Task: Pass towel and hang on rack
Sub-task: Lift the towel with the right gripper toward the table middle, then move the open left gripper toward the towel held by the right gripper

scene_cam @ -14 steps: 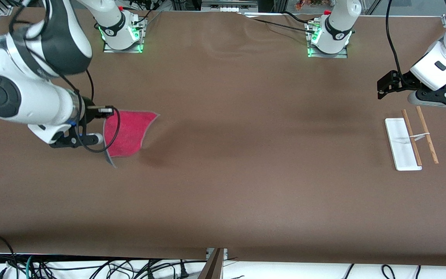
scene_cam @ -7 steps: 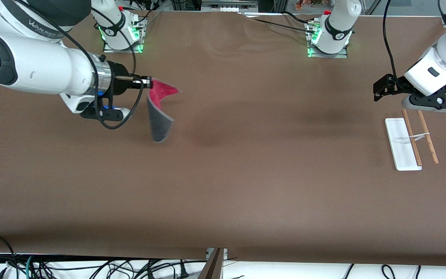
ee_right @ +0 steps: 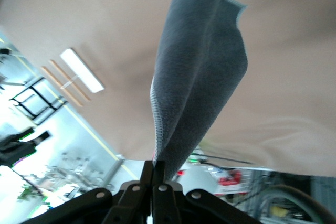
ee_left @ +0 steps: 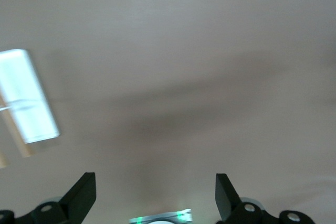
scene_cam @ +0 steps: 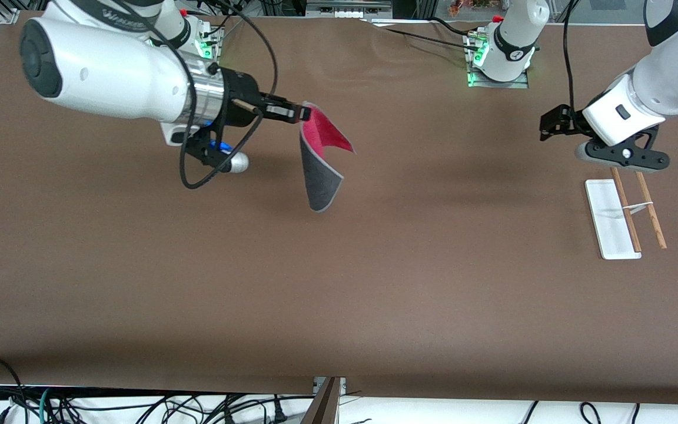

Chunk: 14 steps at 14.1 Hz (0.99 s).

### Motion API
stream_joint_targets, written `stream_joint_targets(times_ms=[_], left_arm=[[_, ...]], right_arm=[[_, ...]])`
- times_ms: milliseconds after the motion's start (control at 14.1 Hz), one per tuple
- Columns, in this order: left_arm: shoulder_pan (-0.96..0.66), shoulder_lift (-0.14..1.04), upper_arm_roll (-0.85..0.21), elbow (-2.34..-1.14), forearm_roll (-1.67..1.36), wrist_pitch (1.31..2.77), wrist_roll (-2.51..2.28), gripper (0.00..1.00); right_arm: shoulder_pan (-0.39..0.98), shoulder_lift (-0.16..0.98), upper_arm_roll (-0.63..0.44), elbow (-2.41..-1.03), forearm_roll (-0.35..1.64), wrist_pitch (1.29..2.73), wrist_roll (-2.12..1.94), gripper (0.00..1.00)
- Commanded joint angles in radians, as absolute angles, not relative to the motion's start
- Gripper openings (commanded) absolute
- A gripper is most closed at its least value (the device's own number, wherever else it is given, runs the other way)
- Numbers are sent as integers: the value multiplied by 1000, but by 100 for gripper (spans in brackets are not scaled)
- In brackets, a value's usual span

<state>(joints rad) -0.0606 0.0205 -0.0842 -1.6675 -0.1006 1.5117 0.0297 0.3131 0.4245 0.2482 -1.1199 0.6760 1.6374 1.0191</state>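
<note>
Two grippers in play, doing very different things. The right gripper (scene_cam: 302, 112) is clamped tight on one edge of the towel (scene_cam: 320, 176), holding it up in the air over the middle part of the table (scene_cam: 339, 282), a bit toward the right arm's end. From the right wrist view the fingers (ee_right: 153, 179) are pinched fully together on the cloth (ee_right: 199, 77), which hangs away from them in a loose fold.

The towel is soft and floppy: fuzzy dark grey on the face curling toward the front camera, bright pink-red on the other face, with a thin pale grey trim along the edge. It isn't touching the table at all.

The left gripper (scene_cam: 551, 123) hangs spread wide with nothing in it, over the table near the rack (scene_cam: 624, 215). In the left wrist view its two black fingertips (ee_left: 84, 195) stand well apart with bare table between them.

The rack sits at the left arm's end of the table: a flat, glossy white rectangular base, two thin parallel brown wooden rods, and a thin pale wire joining them. The table surface is a smooth matte brown.
</note>
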Motion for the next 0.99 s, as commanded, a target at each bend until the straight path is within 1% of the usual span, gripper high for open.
stream_joint_targets(times_ms=[0,212,425,637,920], left_arm=[[-57,38,-81,-1640,-236,1491,115,100],[-43,58,-81,-1640,-397,1499,222,100],[-46,81,-81,-1640,-556,1500,277,100],[-52,121,-80,-1640,-727,1500,414,100],[-51,182,-81,-1638,-820,1528,596,100]], right_arm=[[308,454,308,-1085,693,1712,1129,0],[313,468,342,-1086,693,1772,1184,0],[353,472,342,-1088,684,1828,1218,0],[367,476,341,-1088,681,1833,1238,0],[370,477,341,-1088,680,1832,1238,0]])
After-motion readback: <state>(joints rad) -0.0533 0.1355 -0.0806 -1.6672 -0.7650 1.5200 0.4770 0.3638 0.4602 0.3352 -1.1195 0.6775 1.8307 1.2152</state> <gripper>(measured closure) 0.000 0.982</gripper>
